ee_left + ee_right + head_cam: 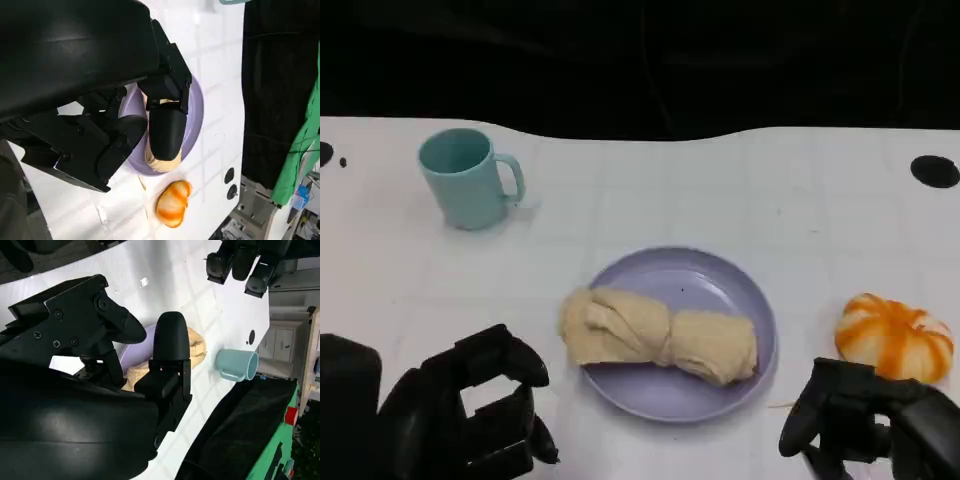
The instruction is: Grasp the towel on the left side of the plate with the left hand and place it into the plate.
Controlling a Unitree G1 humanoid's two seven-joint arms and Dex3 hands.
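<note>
Lying across the one lavender plate [720, 290], the single beige towel [655, 335] runs lengthwise side to side, one end overhanging the rim toward the left hand [470, 415]. That hand is empty with fingers nearly closed, just beside the plate; the right hand [865, 425] is likewise empty. One teal mug [468, 178] and one orange-striped bread roll share the surface [770, 190].
</note>
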